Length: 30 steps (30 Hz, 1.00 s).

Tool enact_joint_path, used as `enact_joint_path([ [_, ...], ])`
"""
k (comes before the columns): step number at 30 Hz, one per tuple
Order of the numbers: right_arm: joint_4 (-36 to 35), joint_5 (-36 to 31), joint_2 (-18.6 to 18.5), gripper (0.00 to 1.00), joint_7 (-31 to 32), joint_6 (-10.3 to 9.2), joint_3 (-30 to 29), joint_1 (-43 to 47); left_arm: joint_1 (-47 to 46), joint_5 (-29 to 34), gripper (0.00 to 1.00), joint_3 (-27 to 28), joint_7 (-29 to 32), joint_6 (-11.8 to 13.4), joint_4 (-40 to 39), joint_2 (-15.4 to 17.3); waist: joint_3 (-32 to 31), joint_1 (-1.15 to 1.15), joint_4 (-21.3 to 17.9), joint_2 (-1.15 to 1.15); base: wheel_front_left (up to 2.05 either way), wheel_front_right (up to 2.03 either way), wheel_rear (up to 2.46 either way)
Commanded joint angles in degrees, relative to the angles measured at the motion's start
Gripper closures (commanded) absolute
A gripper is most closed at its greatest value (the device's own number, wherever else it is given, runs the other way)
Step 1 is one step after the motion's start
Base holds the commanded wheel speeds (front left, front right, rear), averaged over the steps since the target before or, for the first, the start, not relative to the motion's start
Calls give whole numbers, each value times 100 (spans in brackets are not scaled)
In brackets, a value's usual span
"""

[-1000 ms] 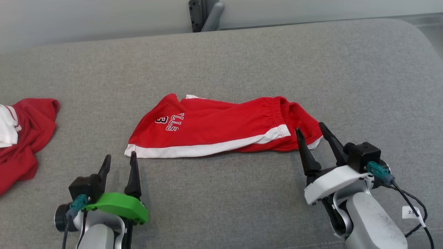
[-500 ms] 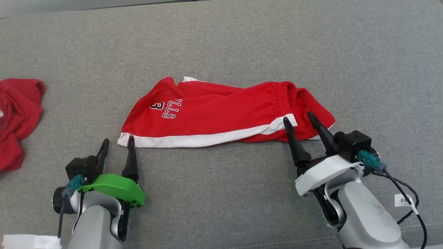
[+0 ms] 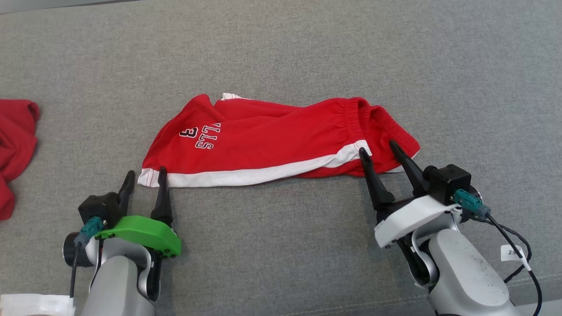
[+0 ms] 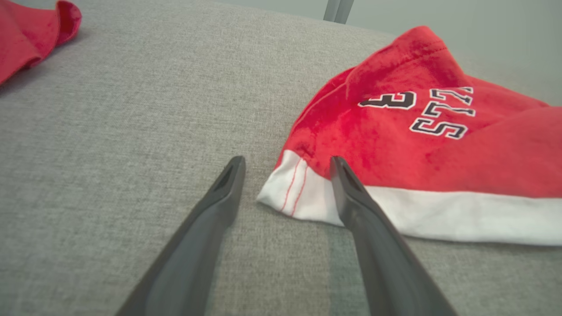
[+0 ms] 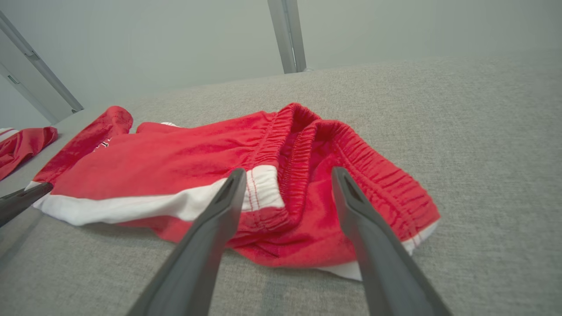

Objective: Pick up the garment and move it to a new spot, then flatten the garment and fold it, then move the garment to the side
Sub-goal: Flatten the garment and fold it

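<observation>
- Red fabric shorts [image 3: 272,140] with a white side stripe, a white hem band and black-and-white lettering beside a numeral 3, lying folded lengthwise across the middle of a grey woven fabric cushion [image 3: 281,52], well away from its far edge.
- Hem end of the shorts pointing toward the cushion's left edge, gathered elastic waistband toward its right edge, white stripe along the side nearest the robot.
- Left gripper [image 3: 145,172], on a bright green mount [image 3: 140,232], at the near left end of the shorts; two long dark fingers [image 3: 162,197] spread apart, pinching nothing.
- From the left wrist camera: white hem corner of the shorts [image 4: 439,145] sitting between the tips of the left gripper [image 4: 286,160], one finger overlapping the band; touching or just above it, impossible to tell.
- Right gripper [image 3: 377,147], on a white mount [image 3: 412,219], at the waistband end; fingers likewise spread wide, gripping nothing.
- From the right wrist camera: ruffled waistband of the shorts [image 5: 175,166] framed between the tips of the right gripper [image 5: 288,170], end of the white stripe just beside one finger; contact with the cloth unclear.
- Second, crumpled red garment [image 3: 15,145] at the cushion's left edge, well apart from the shorts.
</observation>
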Motion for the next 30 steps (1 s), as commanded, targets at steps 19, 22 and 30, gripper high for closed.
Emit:
enact_joint_path([
  [19, 130, 169, -41, 0, 1, 0, 87, -160, 77, -51, 100, -195, -1, -12, -256, 29, 81, 0, 97, 0, 0, 0, 0],
  [22, 208, 231, -47, 0, 1, 0, 188, -273, 84, -60, 100, -239, -1, -12, -280, 28, 95, 0, 133, 0, 0, 0, 0],
  [30, 363, 382, -85, 75, 1, 0, 377, -384, 77, -117, 100, -312, -1, -13, -307, 23, 111, 0, 201, 0, 0, 0, 0],
])
